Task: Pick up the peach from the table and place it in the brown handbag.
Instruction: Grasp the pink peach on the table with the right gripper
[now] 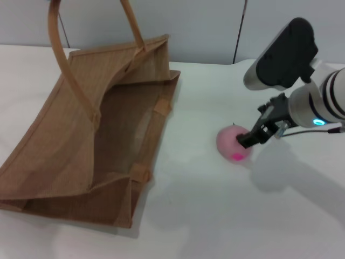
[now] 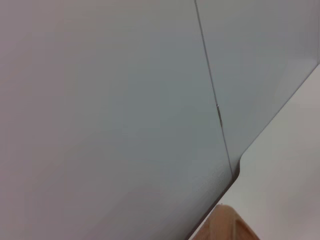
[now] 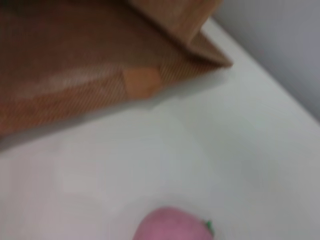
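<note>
Right fingers: the right gripper point(image 1: 251, 136) has its dark fingers point(image 1: 259, 133) down at the peach, on the side facing the arm; from where I stand I cannot tell whether they are spread or pinched on the fruit.
Peach: the peach point(image 1: 233, 143) sits on the tabletop point(image 1: 215, 216), pale pink with a bright magenta patch low on its near side; the right wrist view catches its top point(image 3: 172, 226) with a tiny green stem tip.
Right arm: comes in from the right edge, white and black, a lit blue dot on its wrist.
Brown handbag: the brown handbag point(image 1: 91, 135) lies tipped with its mouth gaping open, well apart from the peach and to its left, one arched handle standing up; its side and corner show beyond the fruit point(image 3: 100, 70).
Left gripper: out of sight; its wrist camera sees only a grey wall panel point(image 2: 100, 110), some white tabletop and a sliver of tan.
</note>
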Robot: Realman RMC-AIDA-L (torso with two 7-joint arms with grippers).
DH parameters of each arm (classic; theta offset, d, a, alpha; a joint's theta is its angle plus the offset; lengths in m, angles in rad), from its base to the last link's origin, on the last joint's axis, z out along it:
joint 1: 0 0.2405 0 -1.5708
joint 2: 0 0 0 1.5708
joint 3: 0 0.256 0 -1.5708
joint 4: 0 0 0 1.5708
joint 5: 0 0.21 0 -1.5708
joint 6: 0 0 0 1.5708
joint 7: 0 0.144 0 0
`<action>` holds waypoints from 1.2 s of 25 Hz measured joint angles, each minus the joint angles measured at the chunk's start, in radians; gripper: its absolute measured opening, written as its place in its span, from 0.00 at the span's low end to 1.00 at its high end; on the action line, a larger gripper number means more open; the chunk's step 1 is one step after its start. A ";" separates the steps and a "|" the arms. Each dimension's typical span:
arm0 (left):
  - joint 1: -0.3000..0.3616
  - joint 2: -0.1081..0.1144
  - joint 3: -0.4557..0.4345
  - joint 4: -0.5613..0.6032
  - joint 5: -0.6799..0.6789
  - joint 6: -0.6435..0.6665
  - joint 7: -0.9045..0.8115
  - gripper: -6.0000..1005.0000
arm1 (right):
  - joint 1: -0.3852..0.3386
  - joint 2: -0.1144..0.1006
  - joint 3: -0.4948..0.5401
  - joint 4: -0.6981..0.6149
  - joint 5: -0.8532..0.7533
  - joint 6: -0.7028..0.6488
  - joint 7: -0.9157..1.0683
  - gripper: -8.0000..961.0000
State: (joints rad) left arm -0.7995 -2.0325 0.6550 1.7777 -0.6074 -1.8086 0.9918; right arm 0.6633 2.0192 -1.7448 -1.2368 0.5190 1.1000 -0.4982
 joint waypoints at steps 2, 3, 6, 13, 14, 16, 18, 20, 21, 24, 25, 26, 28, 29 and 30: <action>-0.003 0.000 0.000 0.001 0.001 -0.003 0.000 0.11 | 0.018 0.000 -0.004 0.029 0.000 0.008 0.004 0.93; -0.004 0.000 0.000 0.001 0.001 -0.004 0.000 0.11 | 0.024 0.000 -0.005 0.042 0.000 0.008 0.004 0.93; -0.006 0.000 0.000 0.002 0.002 -0.003 0.000 0.11 | 0.046 0.002 -0.006 0.078 0.000 0.008 0.011 0.93; -0.008 0.002 0.000 0.003 0.013 -0.002 0.000 0.11 | 0.065 0.002 -0.008 0.063 0.075 0.019 0.010 0.93; -0.008 0.002 0.000 0.003 0.025 -0.001 0.000 0.11 | 0.068 0.001 -0.011 0.060 0.091 0.024 0.008 0.93; -0.008 0.003 0.000 0.003 0.029 -0.001 0.001 0.11 | 0.073 0.001 -0.017 0.053 0.103 0.037 0.006 0.93; -0.008 0.003 0.000 0.003 0.029 -0.001 0.001 0.11 | 0.076 0.001 -0.020 0.042 0.104 0.057 0.007 0.93; -0.008 0.003 0.000 0.003 0.029 -0.001 0.001 0.11 | 0.076 0.001 -0.021 0.027 0.106 0.068 0.009 0.93; -0.008 0.003 0.000 0.003 0.029 -0.001 0.001 0.11 | 0.075 0.001 -0.022 0.018 0.110 0.071 0.010 0.93; -0.007 0.004 0.000 0.004 0.031 0.000 0.001 0.11 | 0.072 0.001 -0.022 0.007 0.126 0.072 0.010 0.93; -0.007 0.004 0.000 0.004 0.031 -0.001 0.001 0.11 | 0.071 0.001 -0.022 0.006 0.128 0.073 0.011 0.93; -0.007 0.004 0.000 0.005 0.031 -0.001 0.002 0.11 | 0.070 0.001 -0.022 0.006 0.129 0.073 0.011 0.93; -0.007 0.005 0.000 0.010 0.031 -0.002 0.002 0.11 | 0.068 0.001 -0.025 0.011 0.129 0.073 0.011 0.93; -0.007 0.005 0.000 0.012 0.031 -0.002 0.002 0.11 | 0.067 0.001 -0.027 0.015 0.128 0.071 0.011 0.93; -0.007 0.005 0.000 0.015 0.031 -0.002 0.002 0.11 | 0.067 0.001 -0.029 0.020 0.127 0.069 0.011 0.93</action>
State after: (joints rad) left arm -0.8068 -2.0278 0.6550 1.7928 -0.5767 -1.8105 0.9937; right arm 0.7307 2.0201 -1.7740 -1.2165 0.6460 1.1692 -0.4870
